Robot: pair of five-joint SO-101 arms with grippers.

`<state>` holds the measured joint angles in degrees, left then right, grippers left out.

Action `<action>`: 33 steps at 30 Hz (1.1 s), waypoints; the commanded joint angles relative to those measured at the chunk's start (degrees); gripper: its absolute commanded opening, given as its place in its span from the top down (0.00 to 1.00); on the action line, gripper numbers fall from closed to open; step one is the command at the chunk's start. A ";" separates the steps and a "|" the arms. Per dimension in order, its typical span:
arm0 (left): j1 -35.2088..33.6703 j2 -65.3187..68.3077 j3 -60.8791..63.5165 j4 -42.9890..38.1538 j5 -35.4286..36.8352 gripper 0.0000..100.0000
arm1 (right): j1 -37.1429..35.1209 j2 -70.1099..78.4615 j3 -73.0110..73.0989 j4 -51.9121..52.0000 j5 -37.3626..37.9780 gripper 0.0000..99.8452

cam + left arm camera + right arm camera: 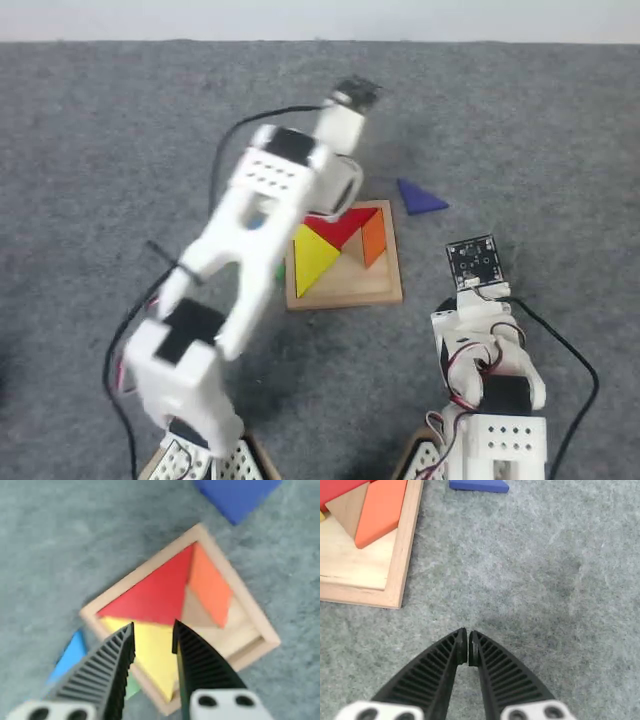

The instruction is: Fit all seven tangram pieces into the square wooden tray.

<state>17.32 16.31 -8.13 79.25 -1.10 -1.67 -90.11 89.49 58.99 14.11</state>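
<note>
- The grey carpeted worktop is carrying everything, with the square wooden tray sitting near its middle.
- The left arm is stretching from the near edge out over the tray's left side. The left gripper is hanging above the tray with its fingers spread a little and pinching nothing.
- The right arm is standing near the near edge, to the right of the tray. The right gripper is hovering over bare carpet off the tray's near right corner, its fingers pressed together on nothing.
- Inside the tray, the red triangle is lying along the far side.
- The yellow triangle is lying against the tray's left side, touching the red one.
- The orange piece is lying along the tray's right side, and the near part of the tray floor is showing bare wood.
- The dark blue triangle is lying on the worktop just beyond the tray's far right corner.
- A light blue piece and a green piece are lying on the worktop beside the tray's left side.
</note>
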 commanded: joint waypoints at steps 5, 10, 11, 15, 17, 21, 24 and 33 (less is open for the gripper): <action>-13.45 -14.86 23.52 -10.29 -1.58 0.88 | -0.75 -1.01 -0.97 0.48 0.62 0.98; -16.00 -14.86 29.23 -10.55 -1.49 0.83 | -0.75 -1.01 -0.97 0.48 0.62 0.98; -16.26 -14.86 29.67 -10.55 -1.49 0.83 | -0.75 -1.01 -0.97 0.48 0.62 0.98; -16.26 -14.86 31.43 -12.48 -1.23 0.83 | -0.75 -0.48 -0.97 0.22 0.62 0.98; -16.26 -14.86 32.57 -13.98 -1.14 0.83 | -0.75 -0.40 -1.14 0.57 2.11 0.98; -16.44 -14.86 34.33 -16.35 -1.05 0.83 | -0.66 0.66 -3.08 1.98 3.08 0.98; -16.44 -14.86 34.33 -16.53 -1.05 0.83 | -0.66 3.38 -2.99 0.40 3.08 0.98; -16.53 -5.63 31.96 -17.41 -2.99 0.83 | -0.75 9.19 -4.13 -1.98 3.25 0.98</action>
<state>1.14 6.55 27.03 62.64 -2.51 -1.67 -81.93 89.14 58.29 16.75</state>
